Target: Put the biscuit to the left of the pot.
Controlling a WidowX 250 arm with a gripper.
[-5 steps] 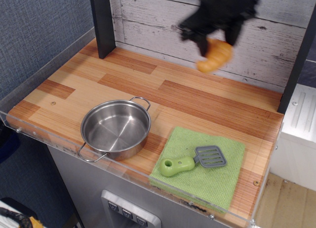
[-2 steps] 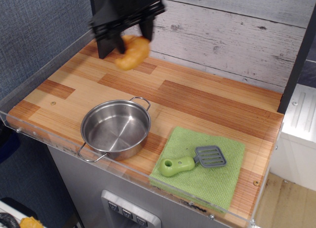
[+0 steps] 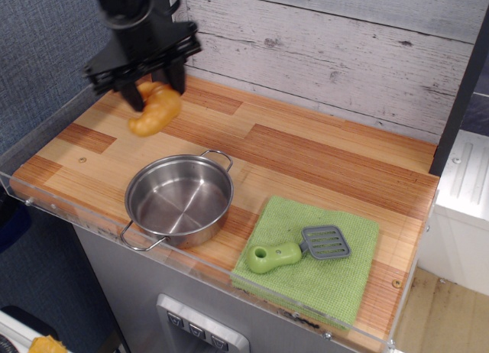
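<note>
The claw [image 3: 155,88] grips the biscuit [image 3: 155,111] — hanging beneath it; pot [image 3: 179,201] below-right.

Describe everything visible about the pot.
The pot is a shallow, round, shiny stainless-steel vessel with two thin wire loop handles, one toward the back right and one toward the front left. It stands upright and empty near the front edge of the wooden counter, left of the green cloth. Only the counter touches it. The gripper holds the biscuit in the air behind and to its left.
</note>
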